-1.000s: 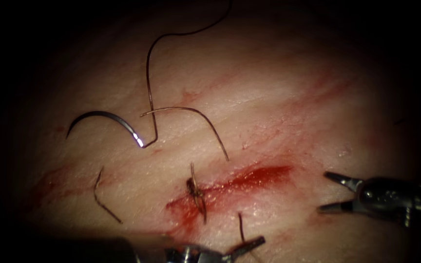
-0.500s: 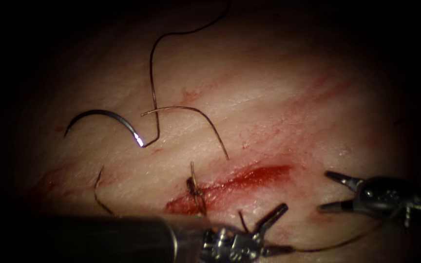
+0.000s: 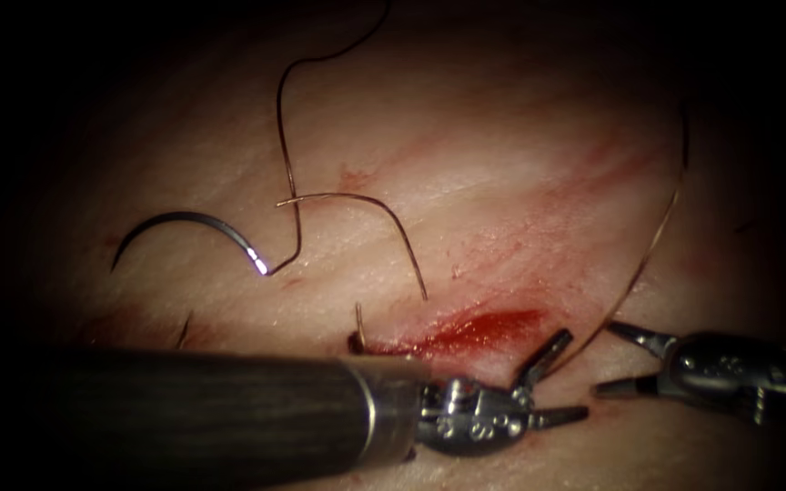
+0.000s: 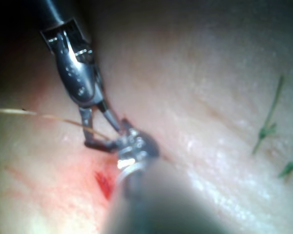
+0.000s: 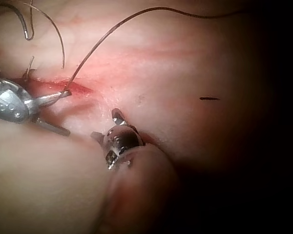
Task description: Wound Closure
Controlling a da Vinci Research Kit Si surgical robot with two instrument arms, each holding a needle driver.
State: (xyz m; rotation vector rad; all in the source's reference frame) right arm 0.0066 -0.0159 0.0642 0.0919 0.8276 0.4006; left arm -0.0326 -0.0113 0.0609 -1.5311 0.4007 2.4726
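your left tool (image 3: 552,382) has its jaws spread in a v just below the right end of the cut (image 3: 466,332), gripping nothing that you can make out; a strand of thread (image 3: 657,236) runs past its upper jaw, and whether it touches the jaw you cannot tell. your right tool (image 3: 616,359) sits just to the right of it, jaws parted as well and holding nothing, its tips pointing at the left tool's tips and a little apart from them.

that strand arcs up and away to the right over the tissue (image 3: 502,182), well above the right tool. the left tool's dark shaft (image 3: 211,414) lies across the lower left of the endoscope view and covers the left end of the cut and part of the stitch (image 3: 357,329) there, so you see just a short thread end standing up at the cut. red fluid (image 3: 493,325) fills the open right part of the cut.

the needle (image 3: 188,227) lies free on the tissue, well to the upper left of the cut, flat on the surface rather than in it, far from both tools. thread leaves its bright end and climbs in a loop toward the top. a loose cut end (image 3: 366,223) curves between the needle and the cut, crossing that thread. another short bit (image 3: 182,329) peeks out just above the shaft at left.
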